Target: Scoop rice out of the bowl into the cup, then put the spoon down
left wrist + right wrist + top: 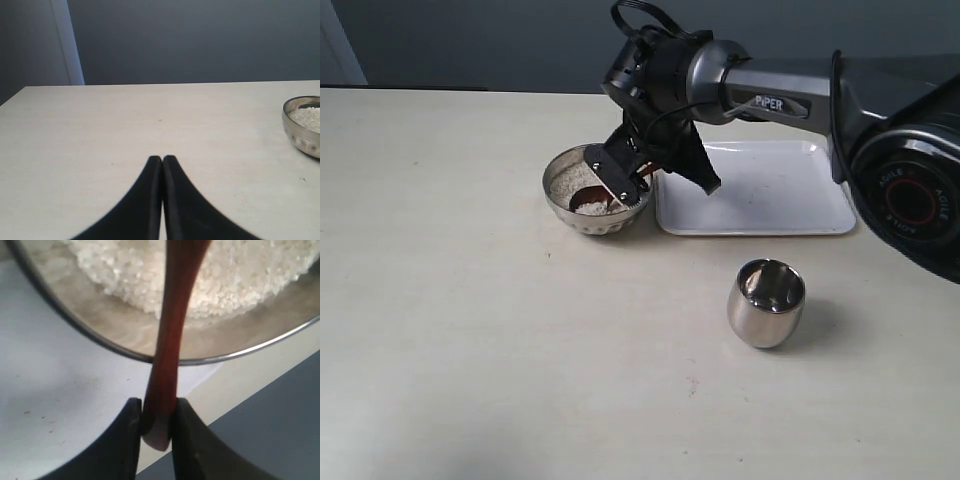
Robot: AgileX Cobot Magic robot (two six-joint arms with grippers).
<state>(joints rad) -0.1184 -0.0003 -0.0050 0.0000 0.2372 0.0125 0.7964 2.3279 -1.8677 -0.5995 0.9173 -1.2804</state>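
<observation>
Dark grey-blue wall (200,40) runs behind a pale cream counter (470,350). On the silver forearm of the right arm (840,85) I can read "PIPER" in white, and the round black joint nearer its base carries a red ring with lettering of which only "AGILE" is legible.

That arm reaches in from the right of the bowl (585,222) and bends its wrist steeply down over it. The right end effector (157,409) is clamped on the thin end of the spoon (170,340), one finger on each side of the reddish-brown handle. The handle crosses the bowl's rim, and the spoon's small head sits down inside among the grains.

The bowl is shiny metal and holds a mound of white rice (570,180). Just beside the bowl, on its right, lies a flat white tray (770,190) with a few dark specks on it. The cup (766,303) stands upright well apart from the bowl, nearer to me and to the right; whether it holds anything I cannot tell.

The left end effector (162,165) is closed on nothing, its fingertips pressed together above bare counter left of the bowl.
</observation>
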